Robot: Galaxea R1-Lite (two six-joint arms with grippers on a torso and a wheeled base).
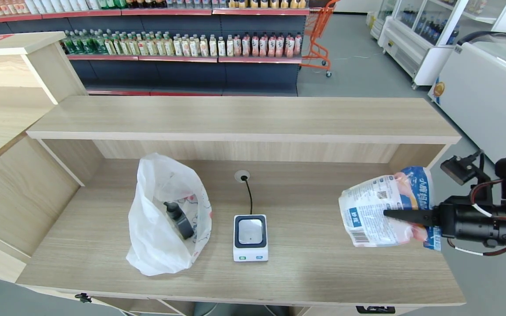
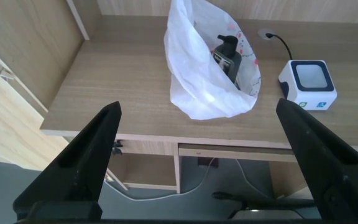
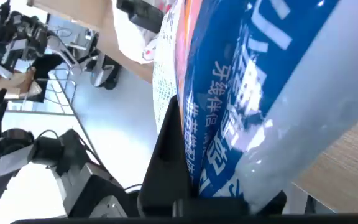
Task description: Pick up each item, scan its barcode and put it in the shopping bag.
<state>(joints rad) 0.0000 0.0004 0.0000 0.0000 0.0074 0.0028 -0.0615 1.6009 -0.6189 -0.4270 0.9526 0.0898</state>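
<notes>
While L gripper [image 2: 197, 109] gapes, R gripper [image 1: 394, 215] clamps pack [image 1: 374, 202].

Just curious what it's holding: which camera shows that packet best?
The head view: the packet shows whole, barcode included, in the right pincer. The right wrist view catches its blue side close up.

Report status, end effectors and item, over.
Right end effector shut on dental floss pack, right of scanner. Left end effector open, empty. Nothing between pack and scanner. Bottle in shopping bag.
</notes>
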